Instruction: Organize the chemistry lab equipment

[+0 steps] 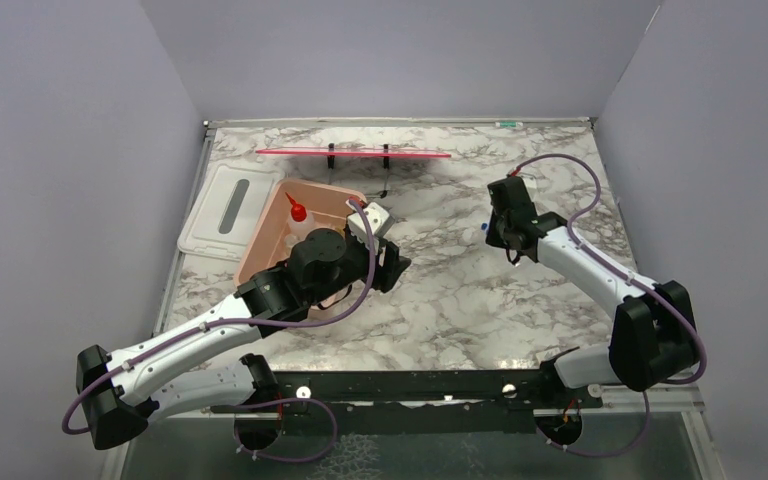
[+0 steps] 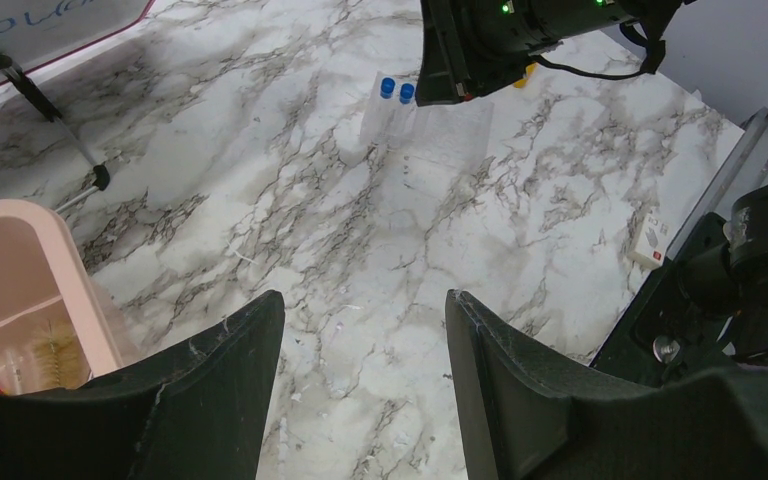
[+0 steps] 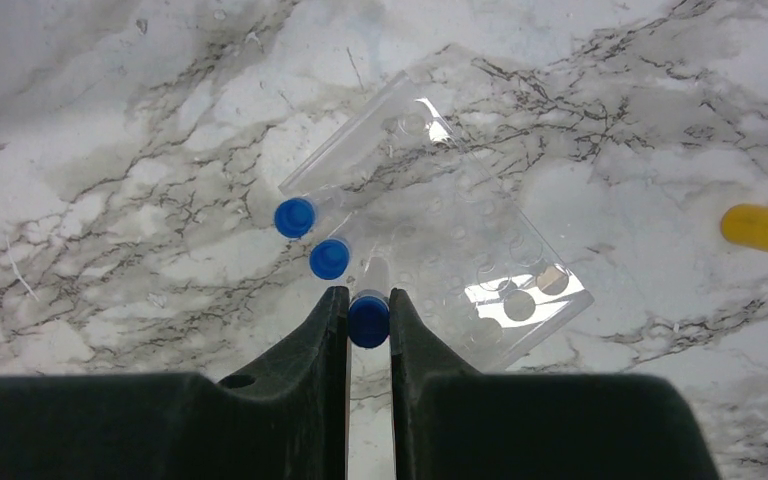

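The tub (image 1: 256, 240) sits left on the desk (image 1: 460, 300), a bottle (image 1: 298, 211) in it; tubes (image 3: 295, 217) and a tray (image 3: 480, 250) lie well right.

Both arms read alike on my feeds: the left arm (image 1: 175, 345) and right arm (image 1: 585, 262) wear white link shells between chunky black joint housings, a purple cable (image 1: 372, 262) looping along each. The left pincer (image 2: 360, 310) has matte black wedge fingers (image 2: 210, 390), scuffed pale; the right pincer (image 3: 368, 300) matches.
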`<act>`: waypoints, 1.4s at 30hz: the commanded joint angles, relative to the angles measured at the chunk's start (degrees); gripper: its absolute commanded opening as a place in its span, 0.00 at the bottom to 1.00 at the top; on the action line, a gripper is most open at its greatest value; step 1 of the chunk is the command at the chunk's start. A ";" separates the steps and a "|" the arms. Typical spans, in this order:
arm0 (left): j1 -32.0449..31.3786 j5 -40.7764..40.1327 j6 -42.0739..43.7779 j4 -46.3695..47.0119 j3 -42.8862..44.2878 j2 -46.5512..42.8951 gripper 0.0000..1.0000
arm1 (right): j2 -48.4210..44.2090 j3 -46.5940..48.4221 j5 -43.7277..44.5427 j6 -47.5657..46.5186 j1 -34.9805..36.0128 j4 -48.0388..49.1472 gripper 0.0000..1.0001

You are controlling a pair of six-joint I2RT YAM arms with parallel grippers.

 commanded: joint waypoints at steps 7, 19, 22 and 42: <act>-0.34 -1.19 -0.81 1.24 -0.80 -0.21 0.63 | 0.69 0.59 -3.43 -1.66 -0.14 -4.93 0.08; -0.38 -1.36 -0.87 1.20 -0.85 -0.27 0.63 | 1.31 -4.08 -5.37 -4.54 -0.11 3.21 0.18; -0.38 -1.36 -0.73 1.32 -0.84 -0.23 0.63 | 1.16 -5.30 -6.12 -5.01 -0.11 4.62 0.22; -0.35 -4.28 -1.09 0.40 0.15 -0.64 0.64 | -11.75 -5.40 -2.70 -2.44 -0.11 2.27 0.43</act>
